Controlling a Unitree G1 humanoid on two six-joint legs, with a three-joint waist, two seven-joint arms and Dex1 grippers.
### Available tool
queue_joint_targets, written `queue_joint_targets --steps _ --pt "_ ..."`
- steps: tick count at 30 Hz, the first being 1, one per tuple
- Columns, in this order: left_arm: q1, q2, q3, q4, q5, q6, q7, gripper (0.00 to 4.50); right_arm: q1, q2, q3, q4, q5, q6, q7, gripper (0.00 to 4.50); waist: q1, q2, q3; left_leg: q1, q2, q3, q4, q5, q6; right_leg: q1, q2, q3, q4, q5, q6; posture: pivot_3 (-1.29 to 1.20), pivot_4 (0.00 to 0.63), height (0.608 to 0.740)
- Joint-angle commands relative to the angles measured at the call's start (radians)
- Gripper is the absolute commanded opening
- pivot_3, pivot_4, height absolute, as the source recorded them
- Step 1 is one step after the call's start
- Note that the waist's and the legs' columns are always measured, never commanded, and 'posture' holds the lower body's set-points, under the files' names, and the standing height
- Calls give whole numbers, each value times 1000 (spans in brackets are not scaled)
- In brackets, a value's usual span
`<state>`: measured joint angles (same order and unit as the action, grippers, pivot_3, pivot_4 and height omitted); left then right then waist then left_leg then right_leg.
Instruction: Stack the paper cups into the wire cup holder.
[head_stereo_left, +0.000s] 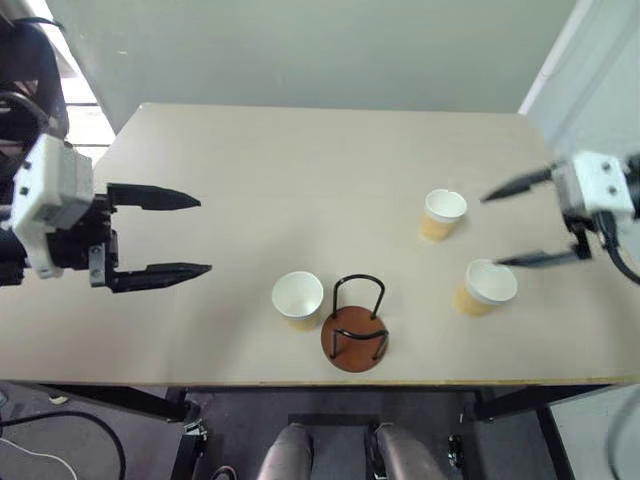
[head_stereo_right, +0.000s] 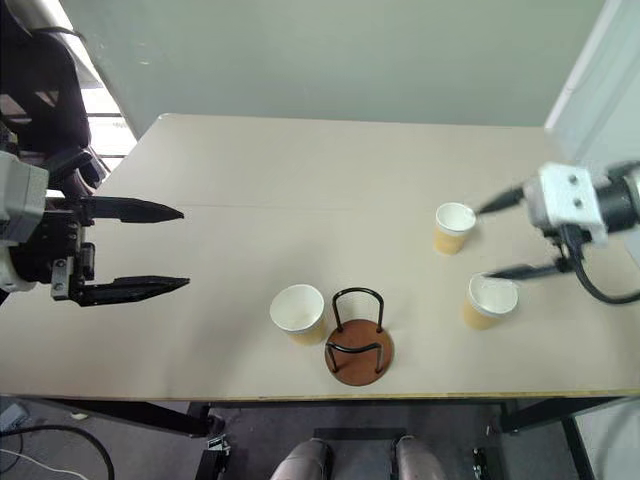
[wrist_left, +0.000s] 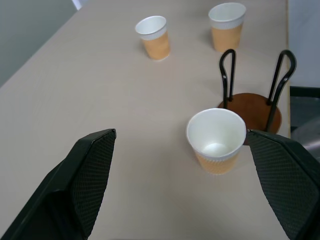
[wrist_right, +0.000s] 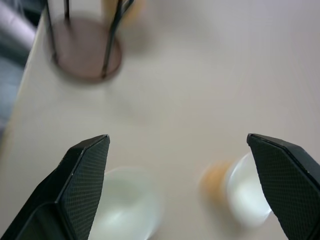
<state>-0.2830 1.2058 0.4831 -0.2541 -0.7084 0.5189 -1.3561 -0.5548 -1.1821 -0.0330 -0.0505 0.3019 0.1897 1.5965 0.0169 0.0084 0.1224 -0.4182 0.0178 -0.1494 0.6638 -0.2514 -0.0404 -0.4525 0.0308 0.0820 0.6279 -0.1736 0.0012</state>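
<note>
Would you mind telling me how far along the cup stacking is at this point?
Nothing is stacked: the wire cup holder stands empty. One paper cup sits beside it on the table; two more stand to the right. Neither tool holds anything: the left tool and right tool are open. All three cups remain.

Three paper cups are counted on one table (head_stereo_left: 250, 170): one cup (head_stereo_left: 298, 299) at nine o'clock of the holder, just beside it; a second (head_stereo_left: 442, 214) at about one o'clock, well apart; a third (head_stereo_left: 485, 287) at about three o'clock. One wire cup holder (head_stereo_left: 356, 327) is counted. Two grippers are counted, left (head_stereo_left: 197, 236) and right (head_stereo_left: 490, 229).
</note>
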Motion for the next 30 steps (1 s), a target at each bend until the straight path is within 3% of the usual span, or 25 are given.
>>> queue_joint_targets --steps 1,8,18,26,30 --pt "-16 16 0 11 10 -28 -18 4500 125 -24 -64 -134 4 51 -71 4479 -8 0 1 0 0 2 0 0 0 -1 0 2 -1 0 1 0 150 740" --pt "-50 17 -45 31 18 -42 -25 4500 135 8 16 -96 -100 24 -171 4479 -17 0 1 3 0 3 2 3 4 1 1 5 1 2 5 0 150 740" --pt "46 26 29 -31 17 -3 -32 4500 70 50 102 11 -157 -62 -160 4479 -17 0 1 2 0 4 1 2 5 0 1 4 0 1 6 0 150 740" --pt "89 -6 -140 -163 40 -42 -42 4500 -80 97 0 -37 116 43 -61 4479 -13 1 1 1 0 4 2 2 6 0 1 4 0 1 6 0 150 740" --pt "37 -13 -211 -137 58 -73 -50 4500 -61 62 -17 -65 128 49 -38 4479 -8 -1 1 1 0 3 2 2 6 0 1 4 0 1 5 0 150 740"
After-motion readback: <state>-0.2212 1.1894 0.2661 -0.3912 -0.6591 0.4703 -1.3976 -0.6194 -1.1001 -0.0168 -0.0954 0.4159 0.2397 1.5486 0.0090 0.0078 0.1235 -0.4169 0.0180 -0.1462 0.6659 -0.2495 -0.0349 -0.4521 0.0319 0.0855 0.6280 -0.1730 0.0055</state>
